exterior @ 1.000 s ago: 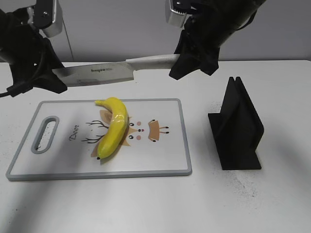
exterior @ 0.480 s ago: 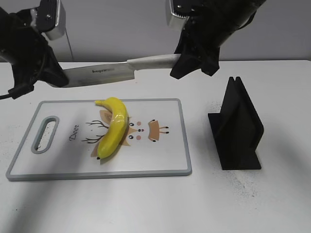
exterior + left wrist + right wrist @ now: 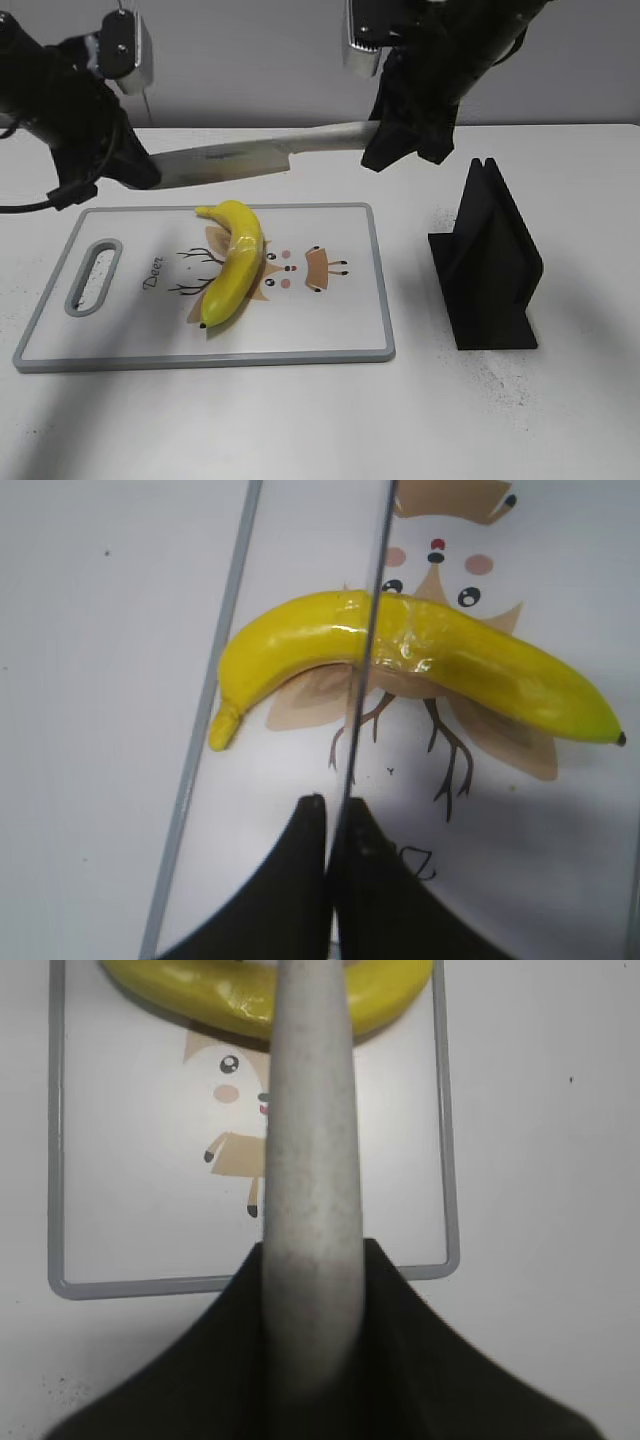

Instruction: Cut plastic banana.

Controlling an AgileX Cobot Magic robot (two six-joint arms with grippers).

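Above the cutting board (image 3: 300, 345), the knife (image 3: 235, 157) has tilted tip-down over the banana (image 3: 233, 262), right gripper (image 3: 405, 135) jaws clamping its handle, left gripper (image 3: 110, 150) jaws pinching the blade, so the cut looks imminent.

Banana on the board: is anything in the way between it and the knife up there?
Nothing visible is. The knife, held by both grippers, hangs in open air above the plastic banana, which lies bare on the cutting board.
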